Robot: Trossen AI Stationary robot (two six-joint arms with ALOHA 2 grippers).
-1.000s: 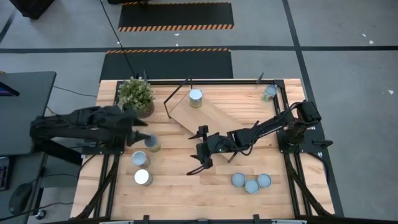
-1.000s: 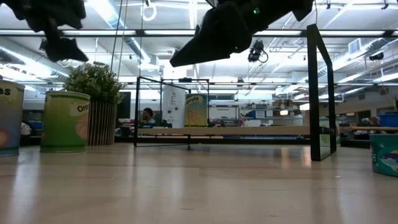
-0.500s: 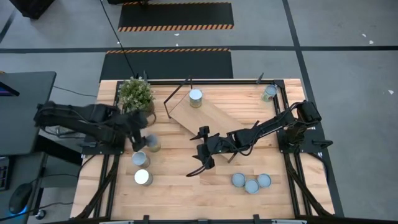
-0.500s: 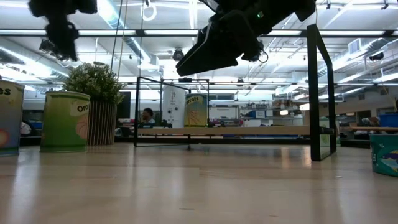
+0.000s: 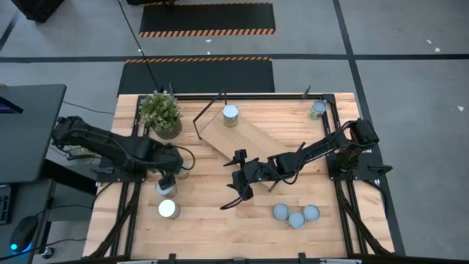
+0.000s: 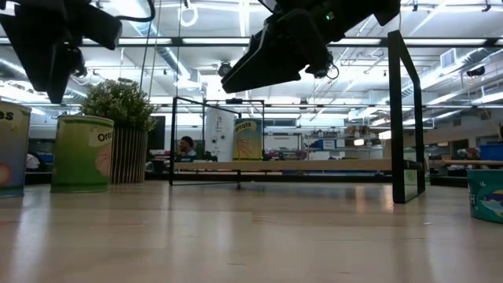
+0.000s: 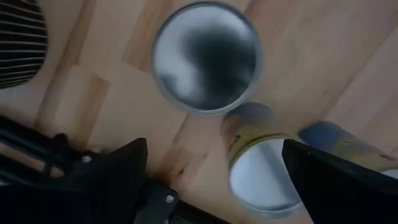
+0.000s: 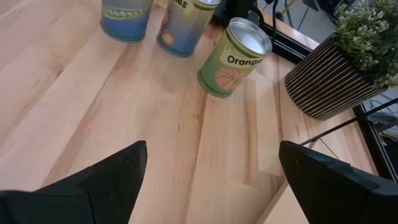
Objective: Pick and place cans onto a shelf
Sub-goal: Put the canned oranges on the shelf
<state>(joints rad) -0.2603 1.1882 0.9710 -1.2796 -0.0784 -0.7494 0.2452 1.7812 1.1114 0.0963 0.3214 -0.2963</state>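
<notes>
Dark left gripper [image 5: 167, 178] sits over the can cluster near the desk's left edge, fingers [image 7: 118, 177] spread with nothing between them. Looking down past them: one silver-topped can [image 7: 206, 57] standing upright, a second can [image 7: 258, 163] and a third [image 7: 339, 140] right beside it. From overhead the arm hides part of that cluster; one can [image 5: 165, 188] shows just under the gripper, another can [image 5: 168, 209] stands apart from it, closer to the front edge. Potted plant [image 5: 161, 114] is near the back-left corner, behind this group.

Right gripper [image 5: 239, 192] hovers mid-desk, off the surface, fingers [image 8: 93, 180] wide apart and empty. Its arm reaches in from the right edge, crossing over the shelf's near end. Its camera looks toward the left cluster: a green orange-label can [image 8: 234, 57], two bluish cans next to it, striped plant pot [image 8: 329, 78] beyond.

Shelf [image 5: 249, 136] lies diagonally across the desk's middle-back area, light wood board with black frame ends. One can [image 5: 231, 115] stands on its back-left end. Another can [image 5: 317, 109] sits in the back-right corner of the desk, off the shelf. Three cans [image 5: 296, 215] are bunched touching each other near the front-right, also off the shelf.

Desk-level view: green can [image 6: 82, 153] and plant [image 6: 119, 106] at left, shelf frame [image 6: 405, 118] upright at right.
</notes>
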